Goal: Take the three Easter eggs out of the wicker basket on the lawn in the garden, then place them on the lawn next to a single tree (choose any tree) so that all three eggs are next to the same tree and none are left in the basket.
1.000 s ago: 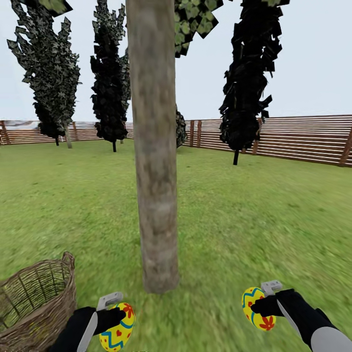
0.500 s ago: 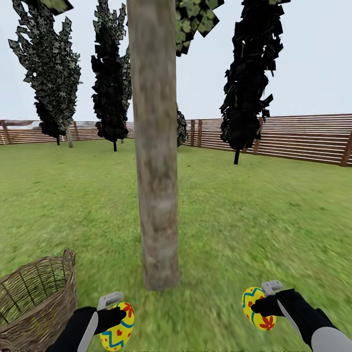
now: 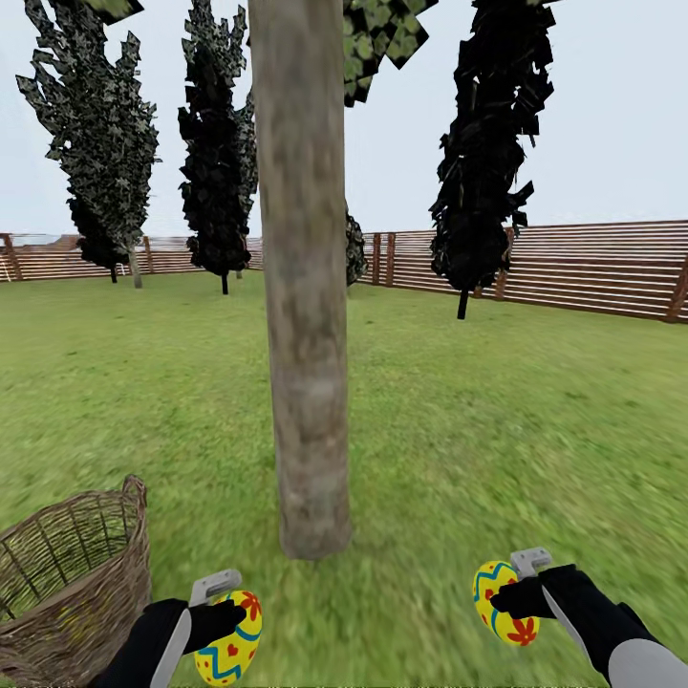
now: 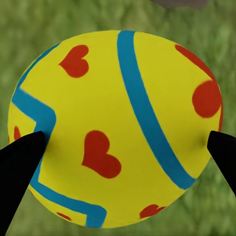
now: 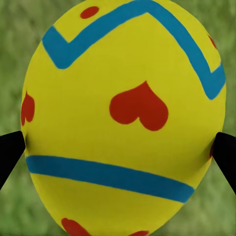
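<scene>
Two Easter eggs held, one per arm: left gripper (image 3: 227,626) clamped on an egg (image 3: 229,638), right gripper (image 3: 508,597) clamped on another egg (image 3: 504,602), black fingertips (image 4: 19,162) pressed against each shell's sides in the wrist views. Both carried low over the lawn (image 3: 497,420), short of the tree (image 3: 304,287), one to each side of its base. Probably held there so that each can be set on the grass next to this one trunk.

Just left of the trunk's base, on the grass: wicker basket (image 3: 72,583), close beside the left arm. Inside visible only in part; no egg made out in it.

Far behind the tree: dark narrow cypress-like trees (image 3: 215,153) and a slatted wooden fence (image 3: 592,268). Nothing lying on the grass between grippers and trunk; only the basket crowding the left side, worth avoiding when lowering that egg.
</scene>
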{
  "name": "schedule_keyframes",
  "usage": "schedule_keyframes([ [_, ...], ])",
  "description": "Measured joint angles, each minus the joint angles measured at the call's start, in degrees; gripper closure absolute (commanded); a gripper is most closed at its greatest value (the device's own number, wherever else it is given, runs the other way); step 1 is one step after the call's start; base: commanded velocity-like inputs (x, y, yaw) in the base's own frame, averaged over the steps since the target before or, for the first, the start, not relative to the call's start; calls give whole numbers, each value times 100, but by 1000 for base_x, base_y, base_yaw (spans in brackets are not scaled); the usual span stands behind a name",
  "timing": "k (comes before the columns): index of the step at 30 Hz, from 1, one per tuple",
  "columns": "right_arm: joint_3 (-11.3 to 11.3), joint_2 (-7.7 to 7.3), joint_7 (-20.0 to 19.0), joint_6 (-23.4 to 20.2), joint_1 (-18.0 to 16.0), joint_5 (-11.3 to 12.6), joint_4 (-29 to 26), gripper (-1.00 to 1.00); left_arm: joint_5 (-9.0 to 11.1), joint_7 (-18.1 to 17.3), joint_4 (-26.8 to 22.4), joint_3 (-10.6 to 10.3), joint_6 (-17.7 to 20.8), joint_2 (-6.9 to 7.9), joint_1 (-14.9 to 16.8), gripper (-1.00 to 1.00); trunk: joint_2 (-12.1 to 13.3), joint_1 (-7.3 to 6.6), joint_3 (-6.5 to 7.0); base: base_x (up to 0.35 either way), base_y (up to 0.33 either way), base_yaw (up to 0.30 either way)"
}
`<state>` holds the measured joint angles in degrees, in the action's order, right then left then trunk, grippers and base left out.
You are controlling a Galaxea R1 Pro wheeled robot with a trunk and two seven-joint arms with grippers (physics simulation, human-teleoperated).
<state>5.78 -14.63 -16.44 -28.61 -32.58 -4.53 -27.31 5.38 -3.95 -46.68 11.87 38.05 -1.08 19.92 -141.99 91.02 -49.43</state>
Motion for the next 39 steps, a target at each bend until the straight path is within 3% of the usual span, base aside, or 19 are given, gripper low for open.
schedule_keyframes([
  [3,3,0,0,0,0,0,0,100,0,0,0,0,0,-6,0,100,-120,66,-54,0,0,0],
  [33,12,17,1,0,0,-15,0,100,0,-9,0,-9,3,-26,0,100,-162,144,-719,0,0,0],
  [39,12,37,1,0,-1,-21,0,100,9,-9,8,-15,-9,-66,1,100,-162,144,-720,0,0,0],
])
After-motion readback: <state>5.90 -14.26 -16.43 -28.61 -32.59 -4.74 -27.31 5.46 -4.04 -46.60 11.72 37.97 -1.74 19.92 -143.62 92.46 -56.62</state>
